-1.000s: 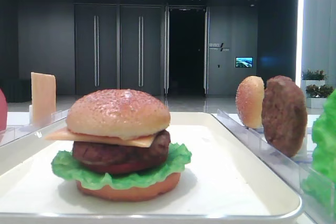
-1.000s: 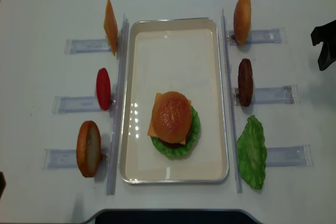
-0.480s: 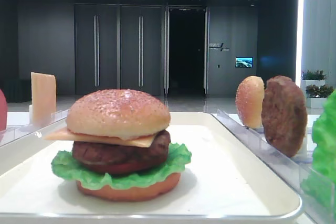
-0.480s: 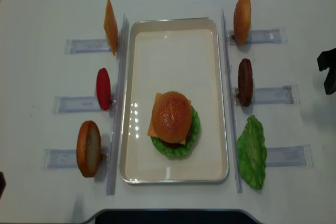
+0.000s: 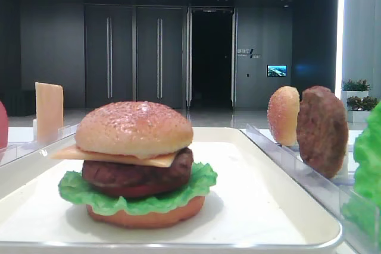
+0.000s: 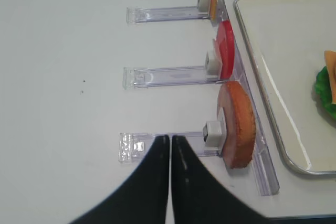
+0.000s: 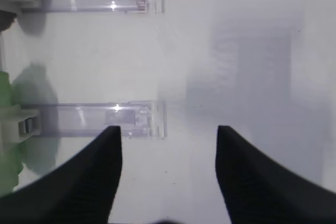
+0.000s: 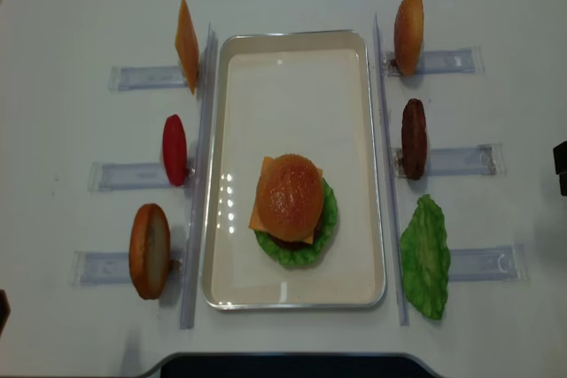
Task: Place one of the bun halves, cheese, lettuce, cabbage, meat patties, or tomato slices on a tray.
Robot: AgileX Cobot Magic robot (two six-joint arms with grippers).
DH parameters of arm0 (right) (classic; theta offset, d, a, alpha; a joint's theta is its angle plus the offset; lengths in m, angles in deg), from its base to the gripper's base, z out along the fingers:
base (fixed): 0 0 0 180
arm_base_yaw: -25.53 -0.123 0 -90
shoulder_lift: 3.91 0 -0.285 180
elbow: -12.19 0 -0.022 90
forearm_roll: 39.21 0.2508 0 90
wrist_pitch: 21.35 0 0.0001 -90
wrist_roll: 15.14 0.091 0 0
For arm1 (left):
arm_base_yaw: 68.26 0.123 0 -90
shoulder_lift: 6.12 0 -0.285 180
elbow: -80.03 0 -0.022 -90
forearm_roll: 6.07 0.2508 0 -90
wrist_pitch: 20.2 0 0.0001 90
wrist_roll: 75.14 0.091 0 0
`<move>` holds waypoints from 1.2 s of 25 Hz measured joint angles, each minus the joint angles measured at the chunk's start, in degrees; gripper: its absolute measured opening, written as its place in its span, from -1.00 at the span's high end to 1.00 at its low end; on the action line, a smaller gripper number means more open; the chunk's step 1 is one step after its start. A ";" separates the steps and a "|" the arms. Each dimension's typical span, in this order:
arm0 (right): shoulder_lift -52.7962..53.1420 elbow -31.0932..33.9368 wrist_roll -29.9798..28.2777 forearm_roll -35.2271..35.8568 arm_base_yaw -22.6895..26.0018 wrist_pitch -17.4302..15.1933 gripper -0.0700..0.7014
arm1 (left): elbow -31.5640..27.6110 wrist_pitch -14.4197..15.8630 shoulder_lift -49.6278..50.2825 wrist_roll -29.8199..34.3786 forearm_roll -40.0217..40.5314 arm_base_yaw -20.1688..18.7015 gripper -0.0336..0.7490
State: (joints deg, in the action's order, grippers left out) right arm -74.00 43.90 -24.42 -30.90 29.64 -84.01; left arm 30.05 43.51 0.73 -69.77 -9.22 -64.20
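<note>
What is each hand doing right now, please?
Left hand: closed, holding nothing, above the table.
Right hand: open, empty, over bare table beside a clear rack.

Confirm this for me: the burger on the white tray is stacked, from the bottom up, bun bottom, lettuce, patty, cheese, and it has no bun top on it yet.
Not quite. The stack order is right, but the sesame-seeded bun top already sits on the cheese, above the patty and lettuce on the tray. The low exterior high view shows it plainly.
</note>
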 joint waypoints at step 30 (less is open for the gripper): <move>55.53 15.85 0.00 1.95 0.00 -1.49 -0.25 | 0.00 0.00 0.00 0.00 0.00 0.00 0.91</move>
State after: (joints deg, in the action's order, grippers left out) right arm -18.46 59.75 -24.41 -28.95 29.64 -85.49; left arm 30.05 43.51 0.73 -69.77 -9.22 -64.20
